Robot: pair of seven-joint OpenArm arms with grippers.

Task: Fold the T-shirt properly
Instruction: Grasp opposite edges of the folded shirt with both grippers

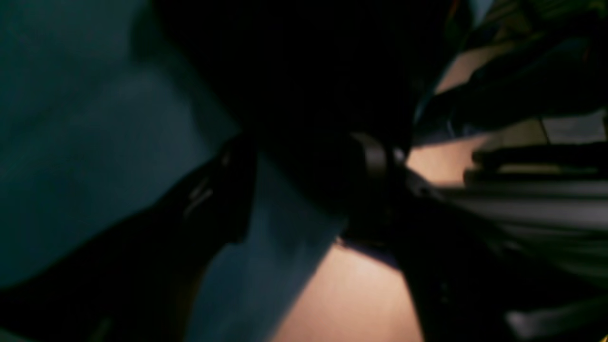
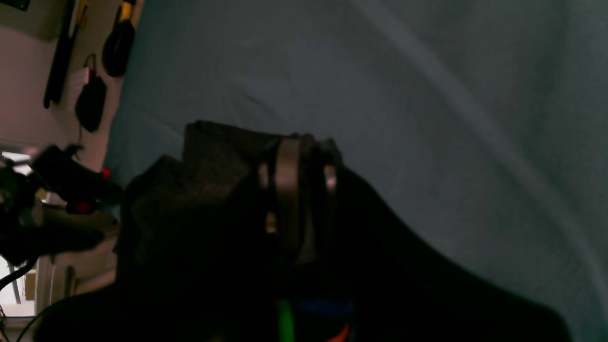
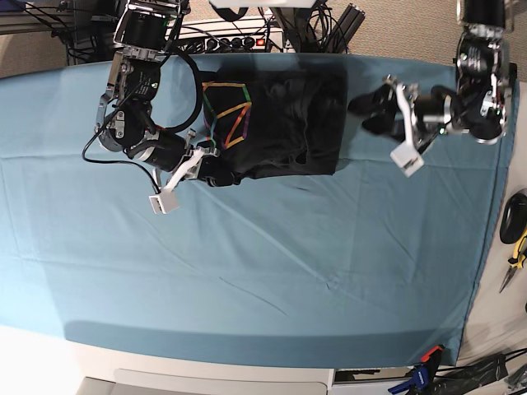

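Teal cloth point(image 3: 247, 280) carries 1 T-shirt point(image 3: 280, 123); right pincer point(image 3: 210, 169) clamps its corner, left pincer point(image 3: 370, 111) spread, empty.

No text, label, brand or number can be read in any of the three views. The T-shirt point(image 3: 276, 119) carries only a print of coloured lines point(image 3: 226, 111), in rainbow colours, which form a geometric figure and not letters. In the right wrist view a small part of this print shows as green, blue and orange strokes, also without any writing. The left wrist view is too dark and blurred to show any sign.
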